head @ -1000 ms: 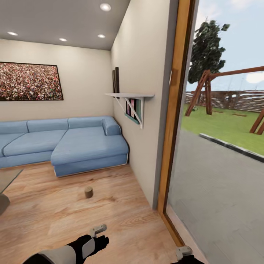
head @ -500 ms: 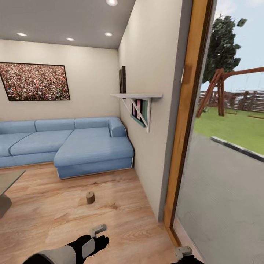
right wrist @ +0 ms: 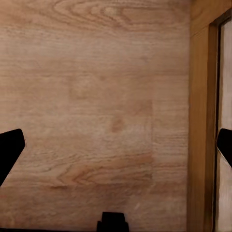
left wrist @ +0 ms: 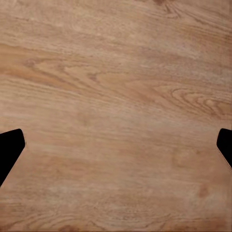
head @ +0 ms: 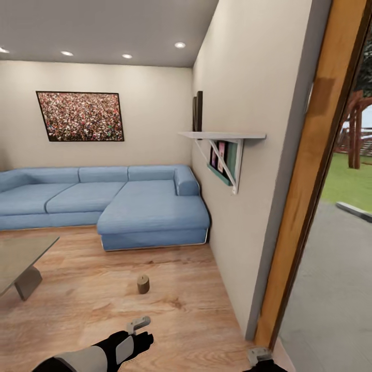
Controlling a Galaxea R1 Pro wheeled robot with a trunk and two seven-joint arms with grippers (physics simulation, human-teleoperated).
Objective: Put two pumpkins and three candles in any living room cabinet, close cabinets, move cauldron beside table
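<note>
One candle [head: 143, 283] stands upright on the wood floor [head: 77, 305] in front of the blue sofa [head: 150, 206]; since a second ago the head view has swung left, bringing candle and grey table [head: 20, 253] further into frame, which suggests the robot is lining up to fetch it. Both wrist views show each gripper's jaws spread wide and empty over floorboards. The left gripper [head: 138, 324] is only partly visible, the right gripper [head: 258, 355] and the table are cut off at the frame edge, and the sofa's far end is cropped.

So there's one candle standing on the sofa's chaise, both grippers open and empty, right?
Not quite. The candle stands on the wood floor in front of the sofa, not on its chaise, as the head view shows. The rest holds: the left gripper and right gripper are open and empty.
</note>
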